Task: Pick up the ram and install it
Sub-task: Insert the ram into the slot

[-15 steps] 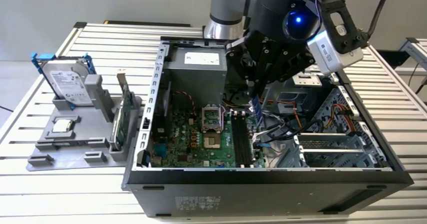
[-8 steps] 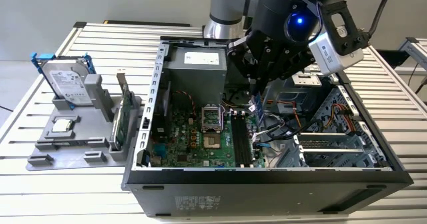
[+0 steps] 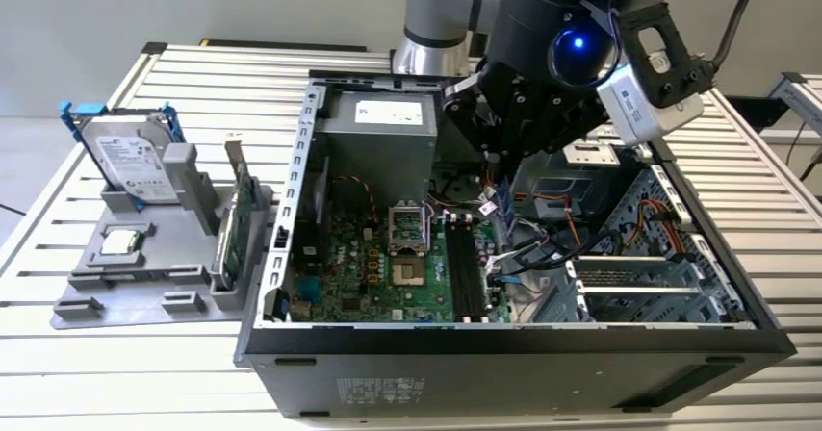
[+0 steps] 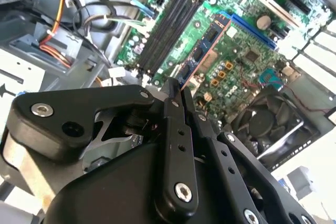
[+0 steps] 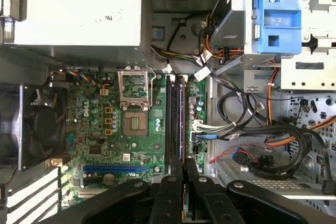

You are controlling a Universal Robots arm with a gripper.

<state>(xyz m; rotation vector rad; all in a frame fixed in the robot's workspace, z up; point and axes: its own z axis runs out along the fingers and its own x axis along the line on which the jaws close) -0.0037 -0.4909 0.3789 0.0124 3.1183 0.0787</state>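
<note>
Ram (image 4: 208,44), a thin stick seen almost edge-on in the second wrist view, is clenched between the black fingertips of the arm's gripper (image 4: 177,88), which hide its held end; its chips are hard to make out. It hangs inside the open computer case (image 3: 514,354), above the motherboard (image 5: 105,129) and near the black memory slots (image 5: 173,119), whose number cannot be told for sure. Around them are one CPU socket (image 5: 135,95), one fan (image 5: 29,124) and one power supply (image 5: 79,9), with a tangle of cables (image 5: 262,145) crowding the slots' far side. On the grey tray (image 3: 129,298), at the exterior view's left, are one hard drive in a blue frame (image 3: 129,157), one green expansion card (image 3: 239,224) and one square silver chip (image 3: 119,241).
</note>
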